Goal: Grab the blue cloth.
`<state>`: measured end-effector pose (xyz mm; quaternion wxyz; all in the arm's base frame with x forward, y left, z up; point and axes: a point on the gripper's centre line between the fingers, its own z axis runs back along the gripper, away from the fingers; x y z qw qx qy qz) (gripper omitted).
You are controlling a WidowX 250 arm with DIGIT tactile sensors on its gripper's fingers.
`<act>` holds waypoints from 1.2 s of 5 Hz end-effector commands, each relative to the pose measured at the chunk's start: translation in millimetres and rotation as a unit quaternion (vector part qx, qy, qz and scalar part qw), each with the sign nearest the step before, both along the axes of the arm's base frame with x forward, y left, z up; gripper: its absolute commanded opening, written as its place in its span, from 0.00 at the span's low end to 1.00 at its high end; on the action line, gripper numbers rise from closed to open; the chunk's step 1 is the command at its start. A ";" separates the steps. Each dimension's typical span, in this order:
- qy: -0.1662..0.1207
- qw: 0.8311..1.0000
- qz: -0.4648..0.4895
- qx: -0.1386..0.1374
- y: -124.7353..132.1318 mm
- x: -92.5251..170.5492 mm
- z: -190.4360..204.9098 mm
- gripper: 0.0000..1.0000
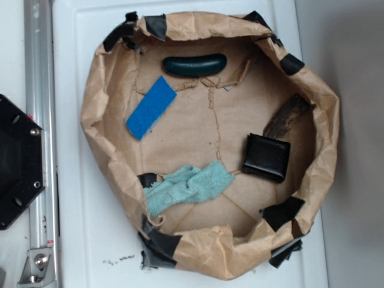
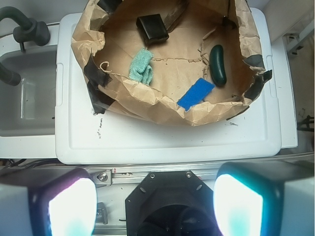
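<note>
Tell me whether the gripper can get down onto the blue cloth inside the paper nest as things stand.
Probably yes. The gripper is open and far back from the paper nest, holding nothing. The blue cloth lies uncovered with nothing on top. The nest's raised wall right beside it could crowd a finger, so a descent from above looks safest.

a brown paper nest (image 1: 96, 120) edged with black tape sits on a white lid (image 1: 72, 228). inside lie a flat blue rectangle (image 1: 151, 107), a dark teal sausage (image 1: 195, 65), a black block (image 1: 266, 157) and a brown strip (image 1: 288, 117).
</note>
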<state>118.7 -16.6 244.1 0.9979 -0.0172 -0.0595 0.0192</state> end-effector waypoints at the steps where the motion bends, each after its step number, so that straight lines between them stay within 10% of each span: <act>1: 0.000 1.000 0.000 0.000 0.0 0.0 0.0 1.00; 4: 0.033 0.991 0.127 -0.011 7.2 137.9 -83.8 1.00; 6: 0.080 0.990 0.113 0.009 10.3 141.4 -160.7 1.00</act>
